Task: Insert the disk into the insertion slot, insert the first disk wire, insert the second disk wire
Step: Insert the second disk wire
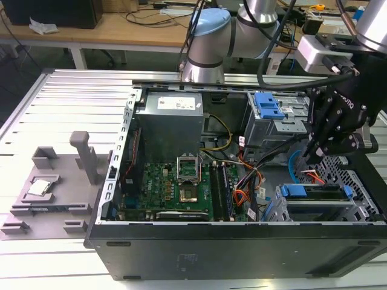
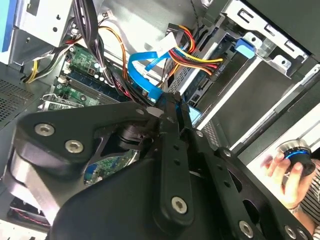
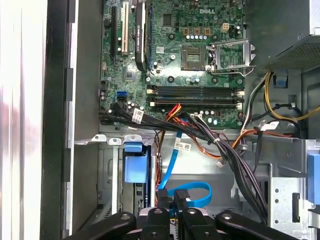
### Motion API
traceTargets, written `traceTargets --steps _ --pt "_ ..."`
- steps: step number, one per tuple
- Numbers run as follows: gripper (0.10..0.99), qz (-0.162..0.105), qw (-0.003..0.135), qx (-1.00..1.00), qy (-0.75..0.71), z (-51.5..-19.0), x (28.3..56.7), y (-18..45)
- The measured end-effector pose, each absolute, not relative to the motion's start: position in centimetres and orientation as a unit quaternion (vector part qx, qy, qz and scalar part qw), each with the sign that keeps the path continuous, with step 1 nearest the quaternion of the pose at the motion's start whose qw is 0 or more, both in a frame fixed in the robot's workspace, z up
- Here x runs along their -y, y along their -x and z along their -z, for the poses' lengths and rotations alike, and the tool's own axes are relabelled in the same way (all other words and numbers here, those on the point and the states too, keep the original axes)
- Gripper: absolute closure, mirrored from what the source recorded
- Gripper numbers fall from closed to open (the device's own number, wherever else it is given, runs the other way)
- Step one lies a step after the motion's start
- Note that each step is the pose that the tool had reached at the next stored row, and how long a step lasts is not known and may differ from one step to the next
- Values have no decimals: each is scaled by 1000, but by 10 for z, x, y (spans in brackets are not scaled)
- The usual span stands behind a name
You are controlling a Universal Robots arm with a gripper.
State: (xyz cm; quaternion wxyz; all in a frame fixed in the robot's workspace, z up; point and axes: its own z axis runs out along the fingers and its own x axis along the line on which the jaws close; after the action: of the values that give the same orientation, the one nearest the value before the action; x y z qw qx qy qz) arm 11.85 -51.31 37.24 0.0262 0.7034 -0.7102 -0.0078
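1. The second disk wire (image 2: pixel 145 75), a smooth light blue cable, loops near the upper centre of the second wrist view; the gripper (image 2: pixel 172 107) is pressed together on its lower end.
2. The disk (image 1: pixel 314 194), blue-framed, sits in the insertion slot (image 1: pixel 357 181) at lower right of the exterior view.
3. The first disk wire (image 2: pixel 197 62), red and orange, meets the disk's edge.
4. The blue cable's connector is hidden by the fingers.

The arm (image 1: pixel 242 27) has silver tubular links, a pale blue joint cap and black cables along it. Its black gripper (image 1: pixel 314 148) has linkage plates studded with silver screws and white lettering on the body.
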Motion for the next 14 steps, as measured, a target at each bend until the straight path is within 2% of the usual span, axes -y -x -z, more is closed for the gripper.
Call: traceTargets --steps 6,14 --pt "922 8 26 710 -703 -370 533 -119" --pt "922 8 26 710 -703 -352 537 -128"
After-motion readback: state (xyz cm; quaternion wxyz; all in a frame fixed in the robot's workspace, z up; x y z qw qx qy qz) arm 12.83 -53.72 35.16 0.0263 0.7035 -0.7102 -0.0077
